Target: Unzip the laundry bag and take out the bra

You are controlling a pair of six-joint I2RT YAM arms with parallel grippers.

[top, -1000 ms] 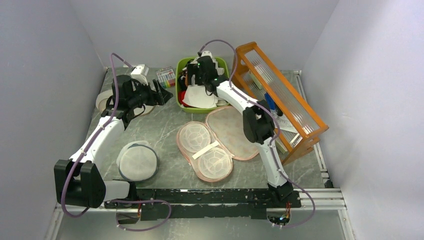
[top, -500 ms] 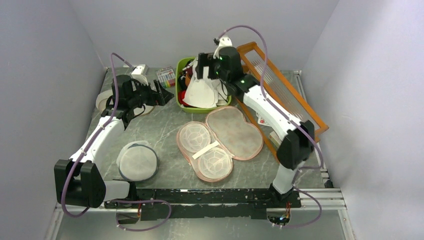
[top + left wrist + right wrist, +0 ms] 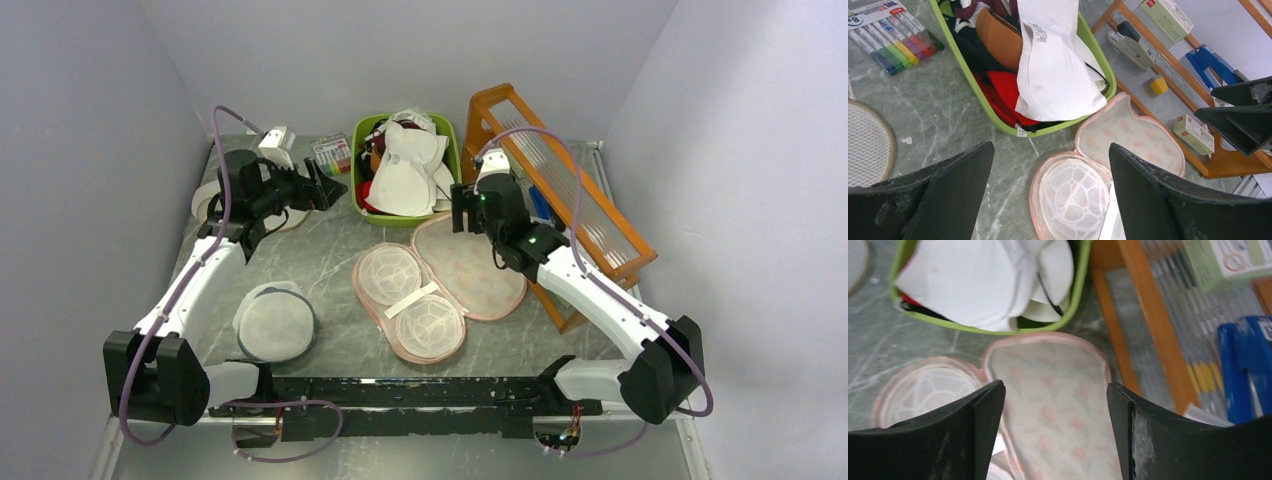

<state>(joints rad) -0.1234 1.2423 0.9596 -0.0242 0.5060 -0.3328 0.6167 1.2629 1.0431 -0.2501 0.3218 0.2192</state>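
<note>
The laundry bag lies unzipped and spread flat mid-table, its white mesh cups on the left half and its floral flap on the right. The white bra lies on top of the clothes in the green bin. My right gripper is open and empty above the flap's far end, just short of the bin; the bra shows ahead of it. My left gripper is open and empty left of the bin, looking at the bra and the bag.
An orange wooden rack with boxes, a stapler and blue tools stands at the right. A round white mesh disc lies near the front left, another at the far left. A marker pack lies beside the bin.
My right gripper has let go of the bra, which now rests in the green bin, and has drawn back toward the near right over the bag's flap. The left arm has barely moved.
</note>
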